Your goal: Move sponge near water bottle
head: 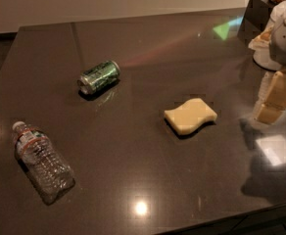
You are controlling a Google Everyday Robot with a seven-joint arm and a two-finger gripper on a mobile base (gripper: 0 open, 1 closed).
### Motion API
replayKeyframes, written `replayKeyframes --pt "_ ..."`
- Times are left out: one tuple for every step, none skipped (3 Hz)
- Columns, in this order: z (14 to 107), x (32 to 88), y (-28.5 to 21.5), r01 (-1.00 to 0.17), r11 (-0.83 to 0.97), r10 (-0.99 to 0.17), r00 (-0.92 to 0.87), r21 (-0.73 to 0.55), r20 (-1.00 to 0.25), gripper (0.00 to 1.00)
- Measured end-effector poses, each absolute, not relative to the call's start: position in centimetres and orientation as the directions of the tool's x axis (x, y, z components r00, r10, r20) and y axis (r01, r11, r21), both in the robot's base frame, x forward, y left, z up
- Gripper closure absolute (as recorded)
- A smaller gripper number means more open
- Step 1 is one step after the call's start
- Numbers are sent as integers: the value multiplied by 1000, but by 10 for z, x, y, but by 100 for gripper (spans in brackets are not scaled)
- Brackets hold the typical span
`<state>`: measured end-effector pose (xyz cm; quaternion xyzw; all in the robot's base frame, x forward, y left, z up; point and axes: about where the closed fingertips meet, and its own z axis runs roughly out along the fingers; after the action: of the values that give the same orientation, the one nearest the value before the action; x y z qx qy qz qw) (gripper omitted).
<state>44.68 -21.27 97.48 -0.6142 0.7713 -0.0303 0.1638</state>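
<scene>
The pale yellow sponge (190,115) lies flat on the dark table, right of the middle. The clear water bottle (41,159) with a white cap and red-and-white label lies on its side near the front left corner, far from the sponge. My gripper (275,99), with tan block-like fingers, hangs at the right edge of the view, to the right of the sponge and well above the table. It holds nothing.
A green metal can (99,76) lies on its side at the middle left, behind the bottle and left of the sponge. A dark box (254,18) stands at the back right corner. The table's front edge (221,219) runs along the bottom.
</scene>
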Motion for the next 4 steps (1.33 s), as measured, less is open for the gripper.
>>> replayKeyframes --pt "963 464 -204 -954 188 -963 -133 -234 -234 0" --pt "938 483 -194 -972 124 -967 -72 -201 -246 0" --pt "909 494 -182 -985 71 -967 -28 -159 -255 0" --pt "882 501 -170 -992 34 -965 -1 -121 -262 0"
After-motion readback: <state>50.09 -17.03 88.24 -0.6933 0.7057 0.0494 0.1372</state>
